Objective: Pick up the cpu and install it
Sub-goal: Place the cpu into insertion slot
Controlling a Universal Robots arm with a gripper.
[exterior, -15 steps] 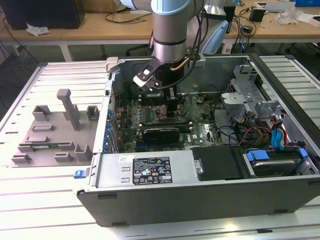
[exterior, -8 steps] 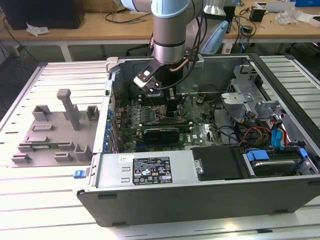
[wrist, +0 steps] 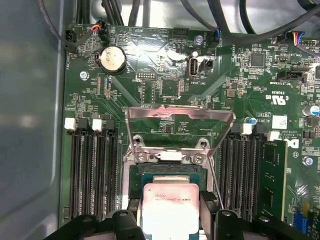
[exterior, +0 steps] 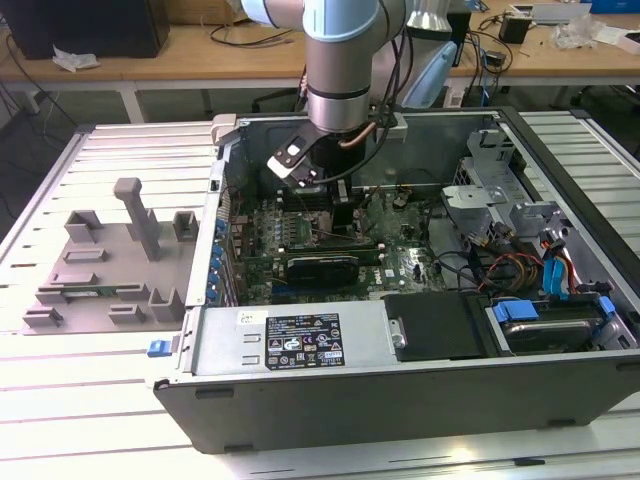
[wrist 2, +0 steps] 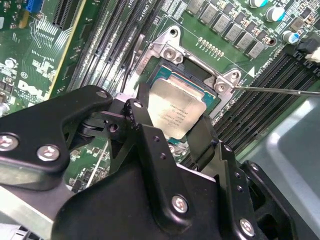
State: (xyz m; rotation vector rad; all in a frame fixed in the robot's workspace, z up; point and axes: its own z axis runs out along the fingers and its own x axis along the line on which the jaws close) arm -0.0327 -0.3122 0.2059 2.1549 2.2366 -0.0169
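With the gripper (wrist 2: 170, 122) clamped on the edges of the cpu (wrist 2: 176, 111) directly over the open socket (wrist 2: 196, 75), any tilt or offset against the socket risks seating the cpu skewed and damaging the socket.

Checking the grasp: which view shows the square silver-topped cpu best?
Second wrist view: most of the cpu shows between the fingers. The first wrist view shows part; in the exterior view the gripper hides it.
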